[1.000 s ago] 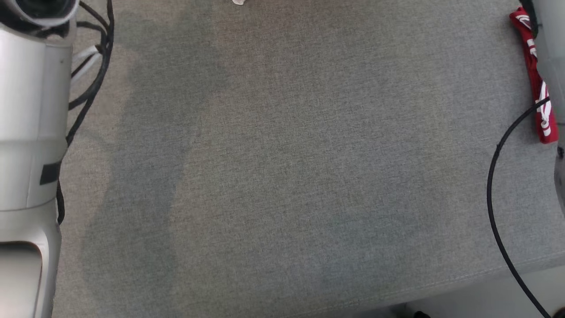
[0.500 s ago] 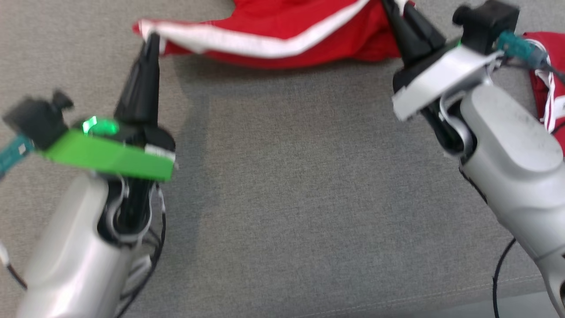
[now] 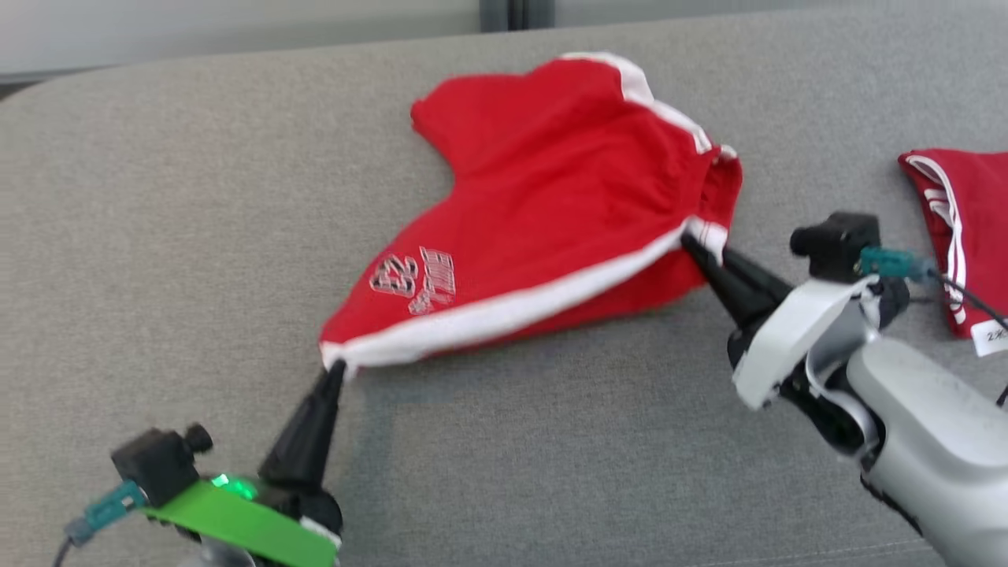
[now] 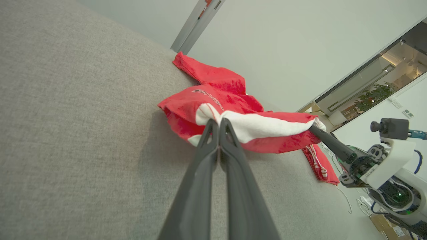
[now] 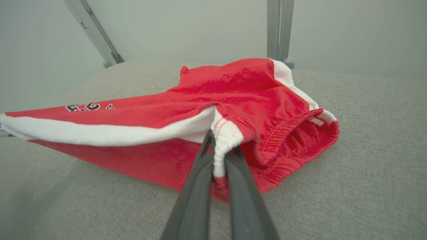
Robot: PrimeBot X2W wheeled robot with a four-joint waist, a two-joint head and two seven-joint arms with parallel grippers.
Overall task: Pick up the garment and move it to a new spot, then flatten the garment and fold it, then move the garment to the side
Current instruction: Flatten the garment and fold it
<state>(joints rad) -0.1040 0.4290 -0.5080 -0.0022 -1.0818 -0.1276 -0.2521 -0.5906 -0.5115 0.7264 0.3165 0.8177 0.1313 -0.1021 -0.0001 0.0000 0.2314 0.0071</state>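
Grey fabric surface (image 3: 551, 457) carries the red shorts (image 3: 551, 205) near its middle, their white-striped side edge lifted and stretched between both arms, while a second red garment (image 3: 972, 213) lies apart at the right. The left gripper (image 3: 337, 368) has its fingers clamped on the hem corner, and the right gripper (image 3: 694, 242) has its fingers clamped on the waistband end.

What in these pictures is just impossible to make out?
Head view: the second red garment is cut off by the right edge.
Wrist views: the underside of the red shorts is hidden by their own cloth.
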